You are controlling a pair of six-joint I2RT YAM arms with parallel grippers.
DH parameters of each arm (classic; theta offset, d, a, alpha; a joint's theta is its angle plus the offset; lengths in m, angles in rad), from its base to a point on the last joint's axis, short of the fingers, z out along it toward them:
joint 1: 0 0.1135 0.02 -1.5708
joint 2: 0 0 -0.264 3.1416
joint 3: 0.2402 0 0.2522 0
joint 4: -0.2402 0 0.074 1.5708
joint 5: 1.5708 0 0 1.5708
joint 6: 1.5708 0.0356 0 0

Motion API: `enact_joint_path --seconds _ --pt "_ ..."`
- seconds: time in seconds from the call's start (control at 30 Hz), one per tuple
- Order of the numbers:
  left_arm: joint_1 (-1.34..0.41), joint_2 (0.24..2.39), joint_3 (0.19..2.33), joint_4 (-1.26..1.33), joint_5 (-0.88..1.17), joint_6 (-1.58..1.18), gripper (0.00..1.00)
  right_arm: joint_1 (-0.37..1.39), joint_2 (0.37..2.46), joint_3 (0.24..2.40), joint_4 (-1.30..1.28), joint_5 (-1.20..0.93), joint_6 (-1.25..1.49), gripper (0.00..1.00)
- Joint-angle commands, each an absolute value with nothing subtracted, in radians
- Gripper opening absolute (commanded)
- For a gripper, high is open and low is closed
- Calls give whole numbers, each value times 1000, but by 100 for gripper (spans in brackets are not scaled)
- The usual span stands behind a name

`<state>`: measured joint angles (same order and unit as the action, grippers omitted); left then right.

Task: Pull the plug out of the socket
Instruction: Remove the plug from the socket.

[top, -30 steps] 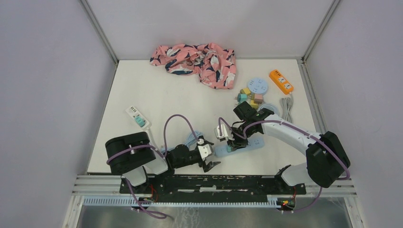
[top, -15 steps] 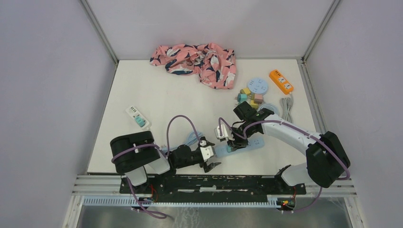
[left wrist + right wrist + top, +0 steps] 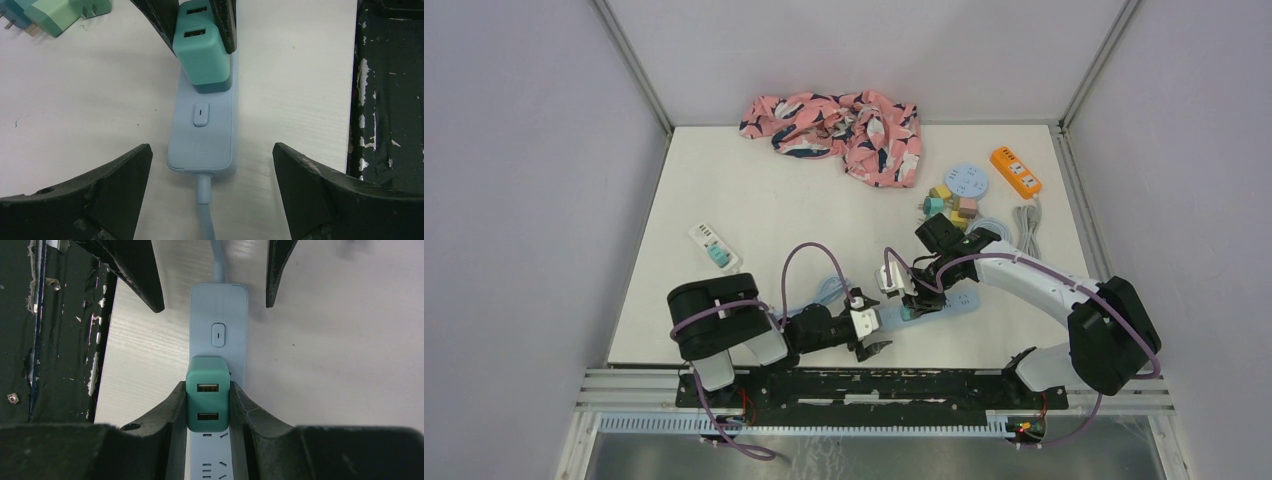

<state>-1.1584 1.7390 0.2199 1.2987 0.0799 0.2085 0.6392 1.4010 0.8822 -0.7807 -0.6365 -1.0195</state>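
A light blue power strip (image 3: 929, 309) lies near the table's front edge; it also shows in the left wrist view (image 3: 202, 130) and the right wrist view (image 3: 218, 330). A teal USB plug (image 3: 207, 395) sits in its socket, seen too in the left wrist view (image 3: 202, 52). My right gripper (image 3: 911, 300) is shut on the plug, one finger on each side. My left gripper (image 3: 210, 165) is open, its fingers standing either side of the strip's cable end, apart from it.
A pink patterned cloth (image 3: 839, 130) lies at the back. A white strip with a teal plug (image 3: 712, 246) is at left. An orange strip (image 3: 1015, 170), a round blue socket (image 3: 965, 181) and loose plugs (image 3: 949, 203) are at right. The black rail (image 3: 874, 380) runs along the front edge.
My left gripper has hardly moved, still beside the blue strip's cable end. The right gripper stays shut on the plug.
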Motion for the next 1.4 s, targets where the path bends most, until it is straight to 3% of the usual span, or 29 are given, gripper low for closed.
enact_joint_path --seconds 0.0,0.43,0.47,0.53,0.6,0.67,0.7,0.97,1.17,1.37 --pt "-1161 1764 261 1360 64 261 95 635 1371 922 -783 -682 -1040 0" --pt "-1141 1858 308 1406 113 187 64 635 1363 899 -768 -710 -1065 0" --pt "-1139 1866 308 1415 127 180 59 636 1363 897 -768 -711 -1070 0" --pt "-1132 1878 310 1424 144 165 37 635 1361 893 -767 -715 -1078 1" --pt "-1128 1882 308 1426 155 159 25 637 1361 888 -766 -727 -1086 1" --pt "-1125 1882 306 1426 157 152 6 638 1359 882 -758 -754 -1083 1" --pt "-1124 1881 304 1427 159 149 3 640 1358 875 -745 -773 -1071 1" --pt "-1119 1884 297 1428 163 133 3 636 1362 886 -583 -733 -859 0" --pt "-1103 1895 278 1466 169 97 3 552 1340 884 -740 -705 -1060 0" --pt "-1096 1898 276 1477 178 86 3 574 1332 850 -846 -873 -1273 0"
